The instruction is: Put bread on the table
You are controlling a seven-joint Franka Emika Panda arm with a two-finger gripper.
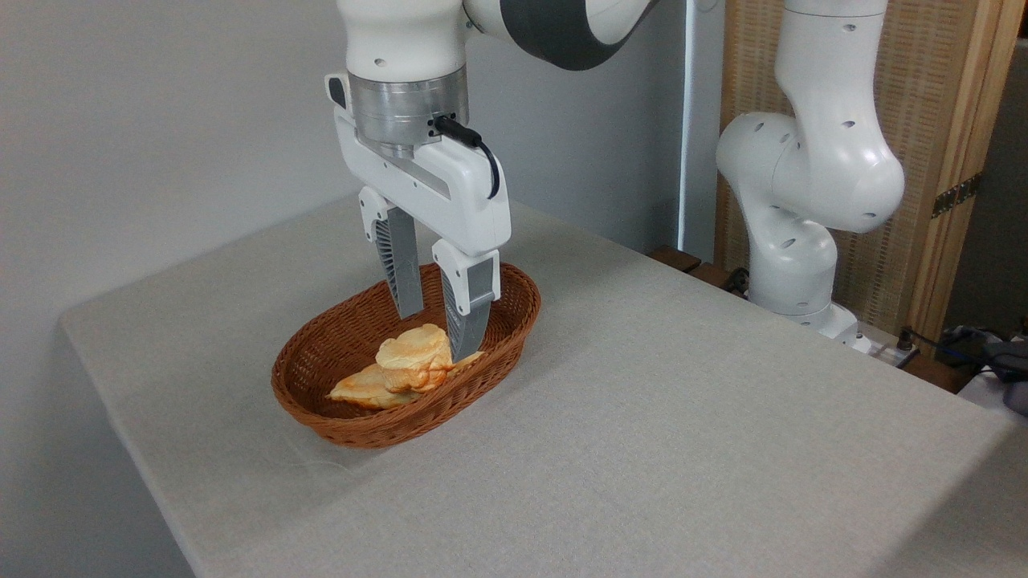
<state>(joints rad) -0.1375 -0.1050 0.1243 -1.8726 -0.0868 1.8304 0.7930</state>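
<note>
The bread (pixel 414 361), a small round golden bun with pale creases, sits in the middle of a brown wicker basket (pixel 401 429) on the grey table (pixel 683 417). It rests on top of a flatter, paler loaf (pixel 360 391). My gripper (pixel 438 333) hangs straight down into the basket, open. Its right finger reaches down beside the bun's right side, and its left finger ends just above and behind the bun. I cannot tell whether either finger touches the bun.
The arm's white base (pixel 795 265) stands at the table's far right edge, with a wooden screen (pixel 940 160) behind it. Cables and a dark object (pixel 996 353) lie off the right corner. A grey wall runs behind the table.
</note>
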